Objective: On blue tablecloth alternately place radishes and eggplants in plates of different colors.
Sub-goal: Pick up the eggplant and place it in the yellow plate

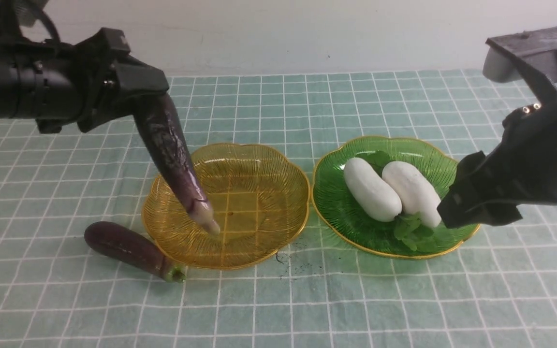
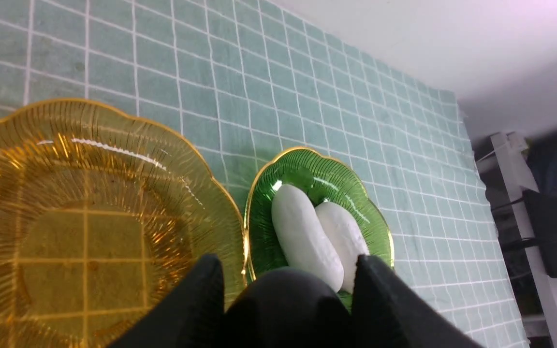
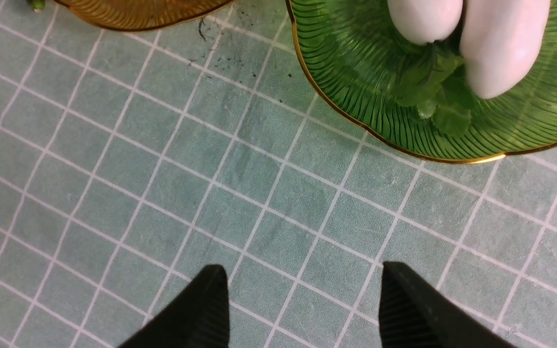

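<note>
Front view, my left gripper [image 1: 145, 94] clamps an eggplant [image 1: 172, 159] tip-down over the yellow plate [image 1: 271, 193], green plate [image 1: 331, 193] with radishes [image 1: 371, 189] at its three o'clock, my right gripper [image 3: 302, 280] spread, empty.

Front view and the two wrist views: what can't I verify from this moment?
- Front view: whether the tip of the held eggplant touches the amber plate or hangs above it; the angle hides any gap.
- Front view: the right gripper covers part of the right side of the green plate.
- Right wrist view: the radishes and the second eggplant are cut off by the top edge.
</note>
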`<act>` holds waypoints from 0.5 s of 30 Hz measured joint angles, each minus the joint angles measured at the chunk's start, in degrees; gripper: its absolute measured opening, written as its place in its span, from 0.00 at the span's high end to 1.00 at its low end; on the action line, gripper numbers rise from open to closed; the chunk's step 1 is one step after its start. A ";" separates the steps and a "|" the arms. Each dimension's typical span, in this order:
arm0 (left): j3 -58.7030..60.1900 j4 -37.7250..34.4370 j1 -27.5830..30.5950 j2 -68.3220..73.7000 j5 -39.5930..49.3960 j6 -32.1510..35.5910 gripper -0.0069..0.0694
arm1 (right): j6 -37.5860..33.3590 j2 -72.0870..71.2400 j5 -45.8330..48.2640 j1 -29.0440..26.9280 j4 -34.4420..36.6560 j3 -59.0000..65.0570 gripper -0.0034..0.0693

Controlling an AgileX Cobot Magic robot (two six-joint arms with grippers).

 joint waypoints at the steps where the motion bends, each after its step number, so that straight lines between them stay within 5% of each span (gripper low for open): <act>1: -1.37 0.05 -0.36 3.18 0.24 -0.23 0.51 | 0.00 0.00 0.00 0.00 0.00 0.00 0.42; 9: -5.91 -3.21 -3.32 18.86 -4.00 -0.60 0.50 | 0.00 0.00 0.00 0.00 -0.14 0.00 0.42; 15: -5.91 -10.57 -3.43 24.67 -9.19 -0.60 0.33 | 0.00 0.00 0.00 0.00 -0.40 0.00 0.42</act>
